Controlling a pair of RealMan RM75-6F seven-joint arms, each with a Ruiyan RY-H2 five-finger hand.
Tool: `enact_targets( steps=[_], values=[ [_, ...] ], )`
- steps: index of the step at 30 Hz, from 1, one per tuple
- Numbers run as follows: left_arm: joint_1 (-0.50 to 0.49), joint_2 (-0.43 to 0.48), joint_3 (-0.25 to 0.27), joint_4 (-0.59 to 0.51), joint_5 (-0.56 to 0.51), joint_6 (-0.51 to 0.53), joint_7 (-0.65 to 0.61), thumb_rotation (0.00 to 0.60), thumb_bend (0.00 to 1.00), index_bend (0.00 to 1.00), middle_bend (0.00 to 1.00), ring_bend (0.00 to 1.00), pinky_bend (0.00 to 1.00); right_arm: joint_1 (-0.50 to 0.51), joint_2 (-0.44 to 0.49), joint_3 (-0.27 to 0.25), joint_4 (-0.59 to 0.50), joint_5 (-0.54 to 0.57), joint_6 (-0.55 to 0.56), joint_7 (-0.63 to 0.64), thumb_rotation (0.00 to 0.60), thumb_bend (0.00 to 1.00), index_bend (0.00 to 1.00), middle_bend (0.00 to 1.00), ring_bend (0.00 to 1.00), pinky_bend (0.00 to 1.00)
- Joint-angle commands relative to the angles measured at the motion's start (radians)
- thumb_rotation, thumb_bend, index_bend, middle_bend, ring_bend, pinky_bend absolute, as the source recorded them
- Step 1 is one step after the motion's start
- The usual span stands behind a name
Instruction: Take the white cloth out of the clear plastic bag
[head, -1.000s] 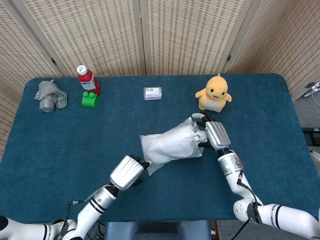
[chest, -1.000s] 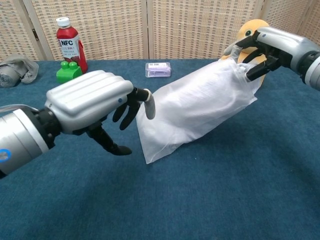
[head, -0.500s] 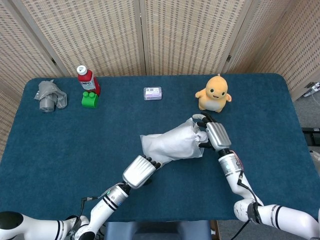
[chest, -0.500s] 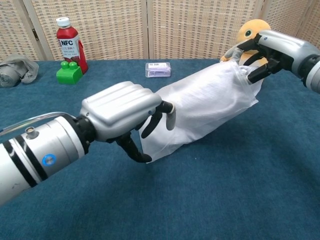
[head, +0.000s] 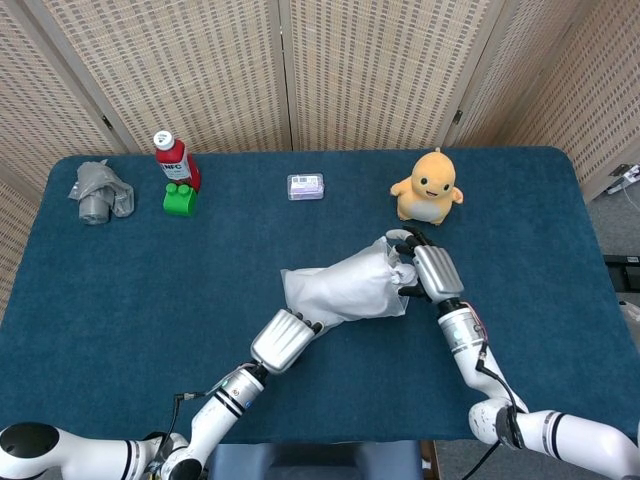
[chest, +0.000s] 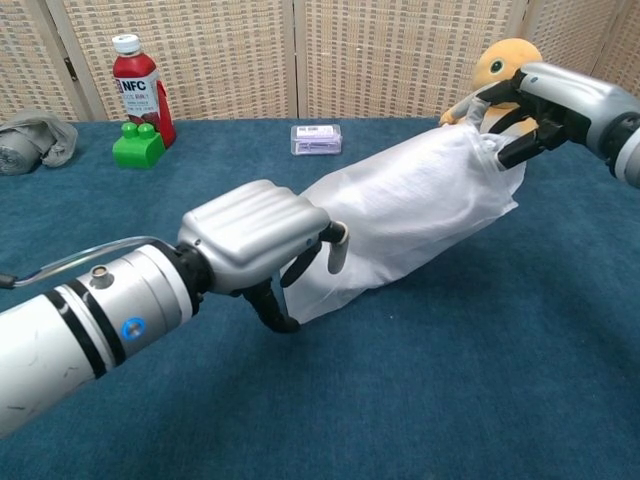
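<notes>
Left hand (head: 283, 340) sits low and a little left of centre in the head view, its fingers half open around the bottom corner of the clear plastic bag (head: 345, 289); the chest view shows its fingertips (chest: 337, 240) against that closed end. Right hand (head: 431, 270), right of centre, grips the bunched mouth of the bag and holds that end raised, so the bag slopes from upper right down to lower left in the chest view. White cloth (chest: 410, 215) fills the bag and lies wholly inside it. Open blue tabletop (head: 120, 290) spreads left of the bag and along the lower edge of the frame, with more bare surface at far right. A yellow duck toy (head: 428, 186) stands just beyond the right hand, close to the bag's mouth. Along the far edge sit a small box (head: 305, 186) at centre, a red bottle (head: 175, 160) beside a green block (head: 180, 199), and a grey crumpled cloth (head: 98, 192) at upper left, all well apart from the bag.
</notes>
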Motion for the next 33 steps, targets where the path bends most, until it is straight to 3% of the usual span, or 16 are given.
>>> enact_targets(
  steps=[1, 15, 33],
  values=[
    [-0.004, -0.014, -0.004, 0.009, -0.019, -0.001, 0.019, 0.600, 0.05, 0.42, 0.66, 0.62, 0.68, -0.002, 0.001, 0.000, 0.001, 0.000, 0.000, 0.002, 0.600, 0.66, 0.79, 0.22, 0.08, 0.23],
    [-0.018, -0.052, -0.001, 0.062, -0.040, -0.008, 0.028, 0.600, 0.04, 0.46, 0.67, 0.63, 0.68, -0.004, -0.007, 0.003, 0.039, 0.040, -0.035, 0.007, 0.600, 0.66, 0.79, 0.23, 0.08, 0.23],
    [0.001, -0.078, 0.004, 0.101, -0.021, 0.060, 0.062, 0.600, 0.04, 0.47, 0.69, 0.64, 0.68, -0.007, -0.034, -0.001, 0.106, 0.076, -0.083, 0.024, 0.600, 0.66, 0.80, 0.23, 0.08, 0.23]
  ],
)
